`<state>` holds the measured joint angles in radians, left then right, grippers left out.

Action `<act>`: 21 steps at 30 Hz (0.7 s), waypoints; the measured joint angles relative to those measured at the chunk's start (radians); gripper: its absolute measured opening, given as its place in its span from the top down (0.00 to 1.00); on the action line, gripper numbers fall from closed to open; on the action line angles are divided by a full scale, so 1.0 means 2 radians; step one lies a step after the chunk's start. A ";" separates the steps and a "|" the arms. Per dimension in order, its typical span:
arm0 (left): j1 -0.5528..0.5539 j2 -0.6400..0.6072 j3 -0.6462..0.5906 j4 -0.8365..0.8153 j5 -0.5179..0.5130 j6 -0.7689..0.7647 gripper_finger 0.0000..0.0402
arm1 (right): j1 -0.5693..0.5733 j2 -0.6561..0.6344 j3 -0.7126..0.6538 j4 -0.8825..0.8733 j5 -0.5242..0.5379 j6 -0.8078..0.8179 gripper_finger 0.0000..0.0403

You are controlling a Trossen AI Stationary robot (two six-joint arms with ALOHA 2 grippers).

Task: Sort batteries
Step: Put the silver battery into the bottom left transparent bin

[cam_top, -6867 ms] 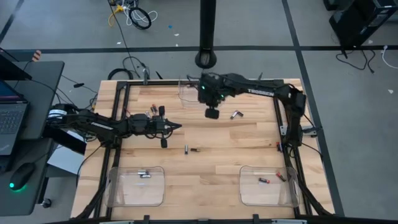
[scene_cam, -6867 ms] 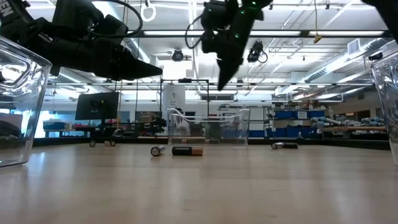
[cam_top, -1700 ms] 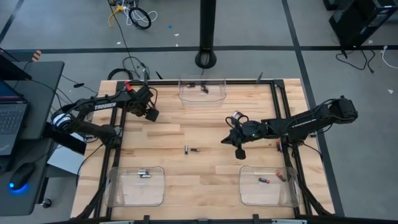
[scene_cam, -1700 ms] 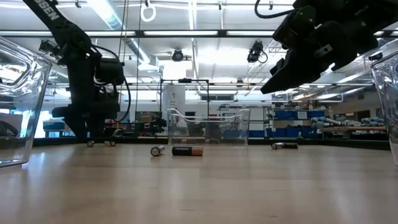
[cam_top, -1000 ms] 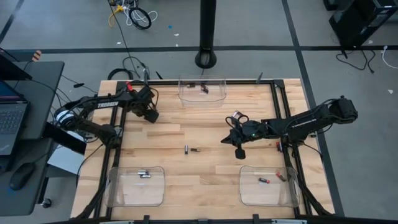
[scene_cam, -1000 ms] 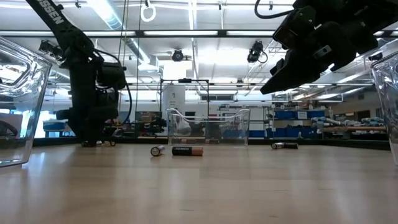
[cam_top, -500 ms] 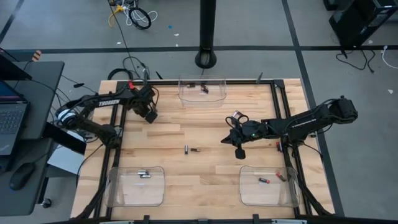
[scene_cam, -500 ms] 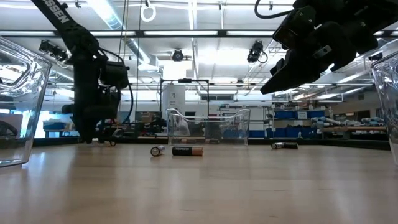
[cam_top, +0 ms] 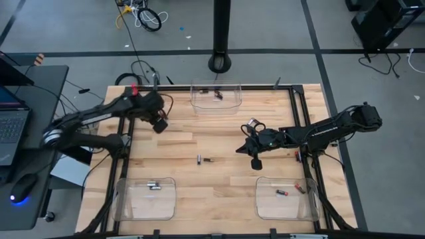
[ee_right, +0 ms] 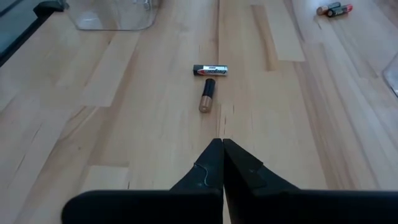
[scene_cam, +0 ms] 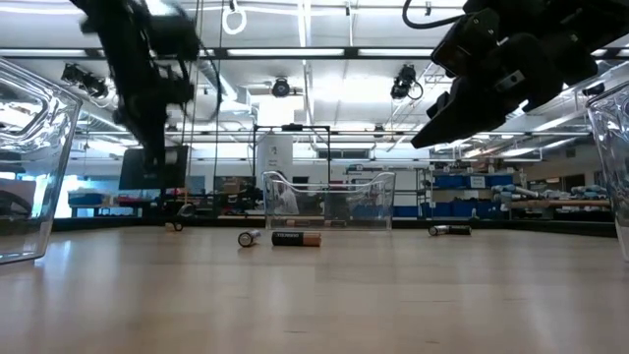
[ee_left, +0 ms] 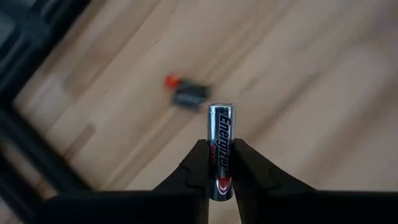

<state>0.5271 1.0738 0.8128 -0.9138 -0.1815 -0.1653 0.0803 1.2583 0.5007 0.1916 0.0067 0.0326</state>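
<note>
Wooden table (cam_top: pixel 219 179) — left gripper (ee_left: pixel 219 163) clamps 1 battery (ee_left: pixel 220 149), right gripper (ee_right: pixel 222 149) closed.

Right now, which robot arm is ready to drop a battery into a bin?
The left. Its end effector is shut on a battery above the table's far left corner. The right end effector is shut and empty.

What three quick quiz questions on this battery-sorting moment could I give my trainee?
1. True or false: the left gripper holds a battery.
2. How many loose batteries lie at mid-table in front of the right gripper?
3. The right gripper's jaws are: A open, B shut.

Key: 1 true. 2 two. 3 B.
</note>
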 joint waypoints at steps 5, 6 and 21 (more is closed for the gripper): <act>-0.122 -0.089 0.029 -0.009 0.002 -0.057 0.88 | 0.000 0.000 0.000 0.008 0.000 -0.001 0.98; -0.150 -0.103 0.033 -0.010 0.001 -0.067 0.88 | 0.000 0.000 0.000 0.009 0.000 -0.001 0.98; -0.499 -0.037 0.042 0.002 -0.090 -0.175 0.88 | -0.021 0.000 0.000 0.020 0.000 -0.009 0.98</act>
<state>-0.4714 1.0006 0.8967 -0.9108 -0.3611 -0.5145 0.0374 1.2583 0.5007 0.2317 0.0067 0.0150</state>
